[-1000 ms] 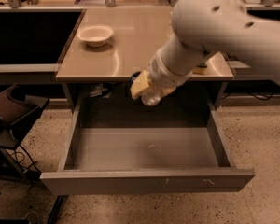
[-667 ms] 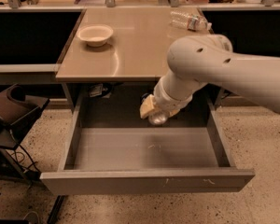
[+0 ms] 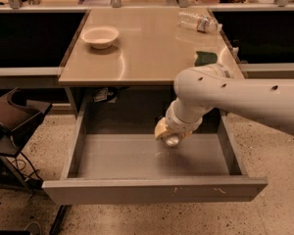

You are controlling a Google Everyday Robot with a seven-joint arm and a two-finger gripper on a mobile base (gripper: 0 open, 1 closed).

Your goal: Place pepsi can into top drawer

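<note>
The top drawer [image 3: 152,190] is pulled wide open under the tan table [image 3: 147,58], and its grey floor is bare. My gripper [image 3: 168,135] hangs at the end of the white arm, low inside the drawer near its back right. It is shut on the pepsi can [image 3: 172,140]. Only the can's silver end shows below the yellowish fingers [image 3: 161,129], just above the drawer floor. The can's blue body is hidden by the gripper and wrist.
On the table stand a white bowl [image 3: 100,35] at the back left, a clear water bottle [image 3: 198,21] lying at the back right, and a dark green object [image 3: 206,58] near the right edge. A black chair [image 3: 14,116] stands left of the drawer.
The arm has swung down and to the right. The gripper with the can has dropped from the table's front edge level down into the drawer, close to its floor.
</note>
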